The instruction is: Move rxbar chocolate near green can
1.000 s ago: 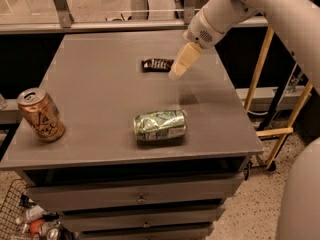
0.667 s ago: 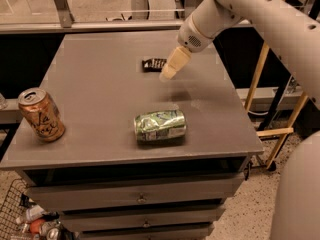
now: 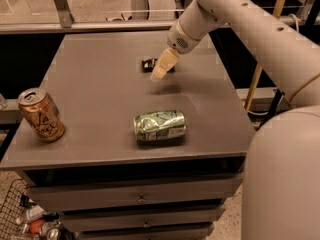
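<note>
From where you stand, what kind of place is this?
Probably a lab or workshop: a grey drawer cabinet serves as the table, a wire basket of bottles sits low beside it, and the robot's gripper hangs by the rxbar chocolate at the far side.

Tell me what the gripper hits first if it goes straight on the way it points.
Probably the bare tabletop just in front of the rxbar chocolate; depth is unclear, so it might meet the bar instead.

Grey drawer cabinet on speckled floor, wire basket beside.
</note>
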You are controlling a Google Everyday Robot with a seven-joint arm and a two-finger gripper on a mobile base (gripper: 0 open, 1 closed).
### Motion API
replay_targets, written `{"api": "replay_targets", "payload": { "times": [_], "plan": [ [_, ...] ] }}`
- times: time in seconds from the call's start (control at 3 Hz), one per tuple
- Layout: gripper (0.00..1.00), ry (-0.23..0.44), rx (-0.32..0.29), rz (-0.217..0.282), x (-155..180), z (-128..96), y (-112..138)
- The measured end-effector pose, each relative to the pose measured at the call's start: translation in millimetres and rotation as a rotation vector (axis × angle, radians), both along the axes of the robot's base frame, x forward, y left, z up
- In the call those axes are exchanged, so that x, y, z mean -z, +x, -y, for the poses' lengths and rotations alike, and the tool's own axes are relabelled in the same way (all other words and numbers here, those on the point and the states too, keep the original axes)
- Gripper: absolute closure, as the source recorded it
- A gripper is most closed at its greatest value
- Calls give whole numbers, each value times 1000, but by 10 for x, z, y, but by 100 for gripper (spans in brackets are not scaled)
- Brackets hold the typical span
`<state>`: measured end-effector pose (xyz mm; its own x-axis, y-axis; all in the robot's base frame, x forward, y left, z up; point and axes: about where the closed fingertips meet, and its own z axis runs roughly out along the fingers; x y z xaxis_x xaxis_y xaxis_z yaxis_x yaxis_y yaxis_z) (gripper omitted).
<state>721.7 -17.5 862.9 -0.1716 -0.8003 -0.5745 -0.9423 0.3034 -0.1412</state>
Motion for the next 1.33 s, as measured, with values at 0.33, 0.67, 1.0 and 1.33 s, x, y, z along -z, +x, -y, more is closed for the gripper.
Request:
{"api": "replay_targets", "payload": {
  "times": [0.33,0.67,1.0,1.33],
  "plan": [
    [0,-28,-9,-26,53,-51,118],
    [4,-65,-15,-82,179,-77,197],
    [27,-86,-16,-119,272,-80,221],
    [50,-106,-19,-158,381,-69,229]
  ]
}}
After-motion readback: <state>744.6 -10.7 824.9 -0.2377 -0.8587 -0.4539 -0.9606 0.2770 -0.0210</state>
